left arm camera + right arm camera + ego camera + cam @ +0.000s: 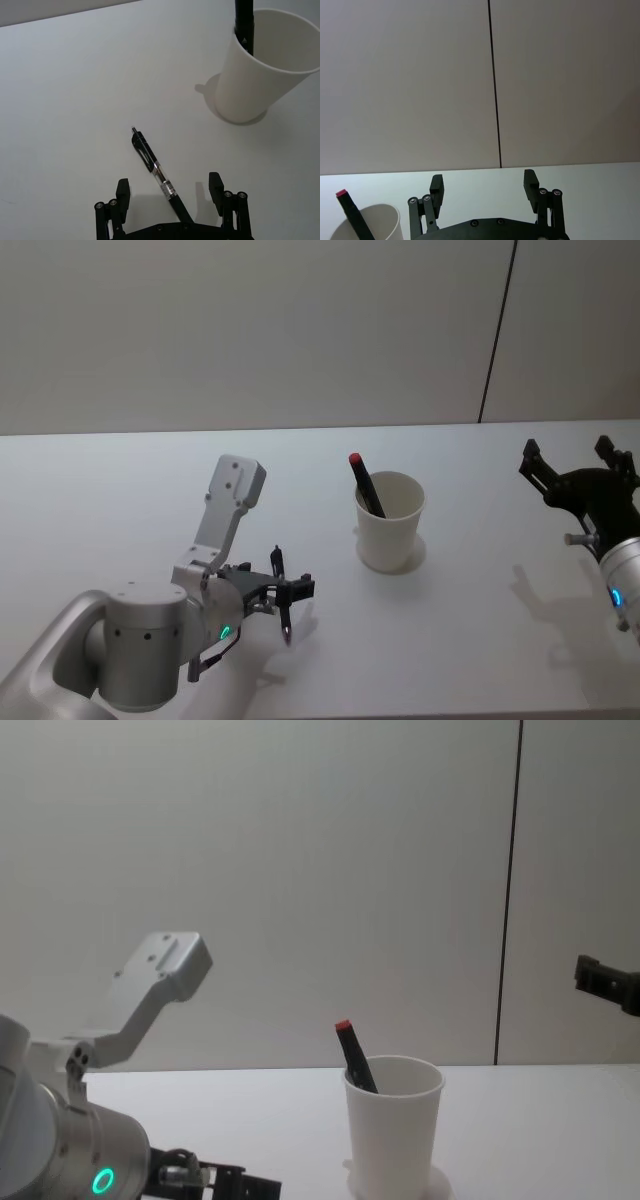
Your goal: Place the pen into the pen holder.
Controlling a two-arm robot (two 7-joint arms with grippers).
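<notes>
The black click pen (155, 167) lies flat on the white table (120, 500), well short of the pen holder (255, 80), a white paper cup standing upright with a red-capped black marker (366, 485) leaning inside. The left gripper (169, 182) sits low over the pen, its fingers (122, 192) spread wide on either side without touching it. The right gripper (568, 448) hangs raised off to the right, fingers apart and empty.
</notes>
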